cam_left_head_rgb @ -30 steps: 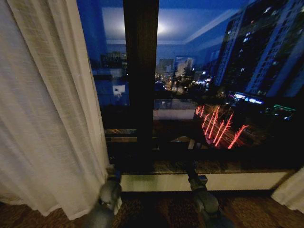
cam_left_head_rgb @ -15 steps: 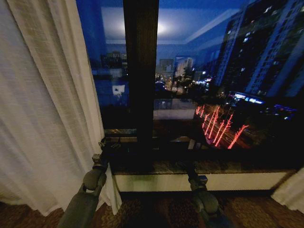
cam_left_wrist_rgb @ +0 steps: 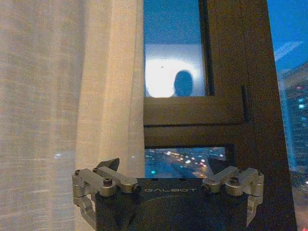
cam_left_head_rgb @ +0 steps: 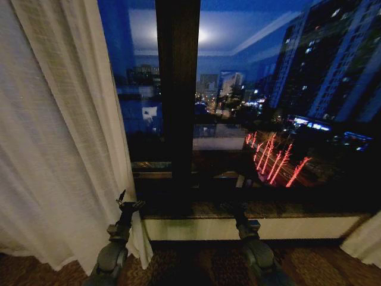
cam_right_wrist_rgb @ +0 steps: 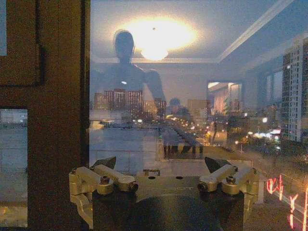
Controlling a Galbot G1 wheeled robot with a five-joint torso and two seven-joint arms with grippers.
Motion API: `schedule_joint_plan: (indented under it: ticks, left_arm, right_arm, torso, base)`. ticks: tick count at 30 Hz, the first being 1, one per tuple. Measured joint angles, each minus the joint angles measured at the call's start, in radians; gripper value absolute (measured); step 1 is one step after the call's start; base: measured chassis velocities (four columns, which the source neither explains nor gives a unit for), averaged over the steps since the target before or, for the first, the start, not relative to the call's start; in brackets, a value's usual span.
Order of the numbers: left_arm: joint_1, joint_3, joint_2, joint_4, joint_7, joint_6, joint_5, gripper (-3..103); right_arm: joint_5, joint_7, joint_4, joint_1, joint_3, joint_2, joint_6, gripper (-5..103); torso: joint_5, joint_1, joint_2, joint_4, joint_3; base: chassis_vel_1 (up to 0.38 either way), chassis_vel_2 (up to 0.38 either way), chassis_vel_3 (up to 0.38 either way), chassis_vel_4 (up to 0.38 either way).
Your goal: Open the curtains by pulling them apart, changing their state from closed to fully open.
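The left curtain (cam_left_head_rgb: 59, 149), a sheer cream pleated panel, hangs gathered at the left of the window and shows again close up in the left wrist view (cam_left_wrist_rgb: 72, 96). A corner of the right curtain (cam_left_head_rgb: 364, 238) shows at the lower right. Most of the glass between them is uncovered. My left gripper (cam_left_head_rgb: 128, 202) is raised beside the left curtain's inner edge, open (cam_left_wrist_rgb: 167, 166), with nothing between its fingers. My right gripper (cam_left_head_rgb: 240, 210) points at the window sill near the middle and is open (cam_right_wrist_rgb: 160, 163), facing bare glass.
A wide dark window post (cam_left_head_rgb: 177, 101) stands between the two panes, to the right of the left gripper. A pale sill ledge (cam_left_head_rgb: 309, 226) runs below the glass. Patterned carpet (cam_left_head_rgb: 196, 265) lies under the arms. The glass reflects a ceiling light.
The left gripper moved mostly level by the left curtain's inner edge, tipped up a little and now stands clear beside it. The right arm has not moved.
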Motion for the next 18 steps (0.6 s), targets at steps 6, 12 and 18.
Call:
schedule_joint_plan:
  ticks: [6,12,18]
  left_arm:
    - [0.124,-0.076,-0.053,-0.104,-0.099,-0.023,0.058,100]
    - [0.102,-0.128,-0.034,-0.055,-0.144,-0.009,0.042,99]
    - [0.039,-0.098,0.020,0.006,-0.035,-0.014,-0.067,99]
  right_arm:
    - [0.000,0.000,0.000,0.000,0.000,0.000,0.000,100]
    - [0.000,0.000,0.000,0.000,0.000,0.000,0.000,100]
    - [0.000,0.000,0.000,0.000,0.000,0.000,0.000,100]
  torso:
    - [-0.0002,0.000,0.000,0.0005,0.000]
    - [-0.0003,0.000,0.000,0.0004,0.000]
    - [-0.0001,0.000,0.000,0.0003,0.000]
  base:
    - [0.000,0.000,0.000,0.000]
    - [0.000,0.000,0.000,0.000]
    - [0.000,0.000,0.000,0.000]
